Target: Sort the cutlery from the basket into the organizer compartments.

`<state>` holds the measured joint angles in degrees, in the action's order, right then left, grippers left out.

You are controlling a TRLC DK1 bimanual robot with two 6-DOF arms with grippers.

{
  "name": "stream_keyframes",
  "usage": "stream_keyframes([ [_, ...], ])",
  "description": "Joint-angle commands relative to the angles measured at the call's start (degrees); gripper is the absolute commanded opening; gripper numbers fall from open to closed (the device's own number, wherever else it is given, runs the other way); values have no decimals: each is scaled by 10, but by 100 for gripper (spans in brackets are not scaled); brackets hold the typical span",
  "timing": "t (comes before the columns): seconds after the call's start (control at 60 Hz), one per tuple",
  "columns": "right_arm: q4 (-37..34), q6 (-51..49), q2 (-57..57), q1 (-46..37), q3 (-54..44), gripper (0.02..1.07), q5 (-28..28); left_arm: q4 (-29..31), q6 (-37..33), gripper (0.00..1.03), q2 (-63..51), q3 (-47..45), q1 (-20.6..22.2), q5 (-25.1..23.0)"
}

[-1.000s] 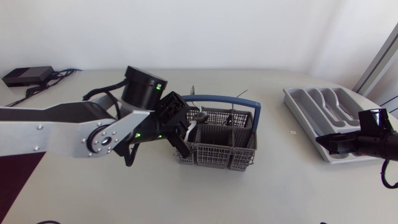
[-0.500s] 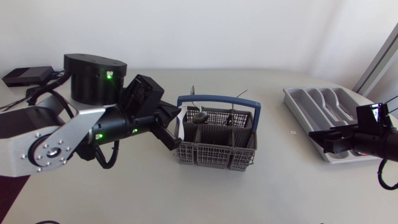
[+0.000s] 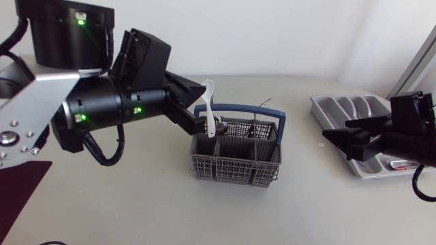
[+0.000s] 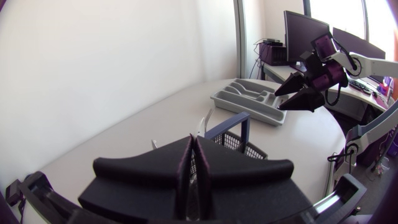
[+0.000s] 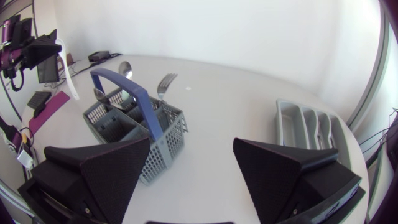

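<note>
My left gripper (image 3: pixel 201 122) hangs above the left end of the grey wire basket (image 3: pixel 238 160), shut on a white plastic spoon (image 3: pixel 210 99) that stands nearly upright, bowl upward. In the left wrist view the fingers (image 4: pixel 214 171) are pressed together, with the blue-handled basket (image 4: pixel 239 134) ahead and below. A metal fork (image 5: pixel 163 84) and a spoon (image 5: pixel 124 68) stand in the basket (image 5: pixel 134 124). The grey organizer (image 3: pixel 340 109) lies at the right. My right gripper (image 3: pixel 337 133) hovers by the organizer's near left side, open and holding nothing (image 5: pixel 193 180).
A maroon mat (image 3: pixel 20 184) lies at the table's front left edge. Bare tabletop stretches between the basket and the organizer (image 5: pixel 311 121). A small black box (image 5: pixel 99 56) sits at the far left back of the table.
My left arm has risen from the basket, lifting the white spoon clear above its rim. My right gripper has shifted a little left beside the organizer.
</note>
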<state>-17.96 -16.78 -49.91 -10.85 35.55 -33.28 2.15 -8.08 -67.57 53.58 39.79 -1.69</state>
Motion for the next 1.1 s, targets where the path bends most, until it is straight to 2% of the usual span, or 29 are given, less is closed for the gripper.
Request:
stream_keyframes([
  [0.0, -6, 39, 24, 22, 22, 98, -13, 4, 25, 4, -1, 23, 9, -2],
  [0.217, 27, 100, 19, 161, 48, 98, 0, 1, 70, 4, -48, 56, 11, -2],
  [0.517, 75, 132, -63, 312, 116, 96, 88, 1, 109, 4, -121, 127, 8, -3],
  [0.667, 83, 133, -112, 341, 152, 92, 123, 4, 132, 4, -150, 160, 16, -3],
  [0.717, 81, 133, -126, 347, 166, 92, 127, 13, 139, 4, -158, 173, 17, -3],
  [0.783, 82, 134, -137, 356, 181, 87, 145, 28, 147, 4, -169, 192, 20, -3],
  [0.883, 82, 135, -157, 370, 200, 86, 158, 37, 157, 4, -179, 207, 23, -3],
  [0.95, 83, 135, -174, 375, 210, 78, 163, 42, 166, 4, -187, 213, 25, -3],
  [1.083, 89, 135, -193, 388, 220, 69, 189, 48, 172, 4, -194, 222, 25, -3],
])
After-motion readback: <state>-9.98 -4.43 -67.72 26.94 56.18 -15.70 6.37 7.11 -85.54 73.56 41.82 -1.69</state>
